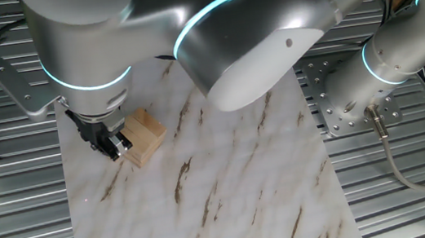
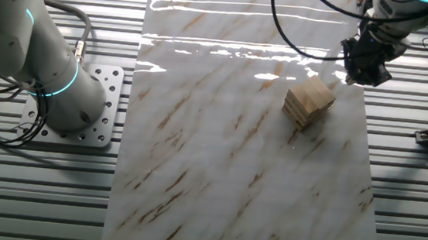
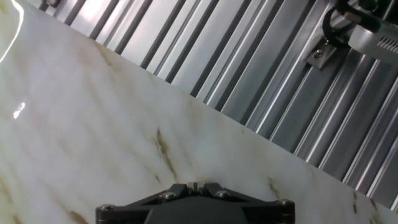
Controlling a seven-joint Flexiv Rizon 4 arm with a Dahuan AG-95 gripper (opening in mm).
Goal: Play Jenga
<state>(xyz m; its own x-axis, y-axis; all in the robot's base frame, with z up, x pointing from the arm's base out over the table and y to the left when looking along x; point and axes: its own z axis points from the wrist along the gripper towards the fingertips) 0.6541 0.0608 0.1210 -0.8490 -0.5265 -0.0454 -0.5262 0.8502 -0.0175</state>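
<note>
The Jenga stack [image 1: 144, 135] is a small low pile of light-tan wooden blocks in crossed layers on the marble board [image 1: 229, 182]. It also shows in the other fixed view [image 2: 309, 102]. My gripper [image 1: 116, 145] is well above the table, off to the side of the stack, fingers pointing down, not touching it. In the other fixed view the gripper [image 2: 364, 71] sits up and right of the stack. In the hand view the fingers [image 3: 194, 187] are pressed together with nothing between them. The stack is out of the hand view.
The marble board lies on a ribbed metal table [image 1: 12, 219]. The arm's base plate [image 2: 94, 117] stands left of the board in the other fixed view. A metal bracket with cable [image 3: 348, 34] sits beyond the board's edge in the hand view.
</note>
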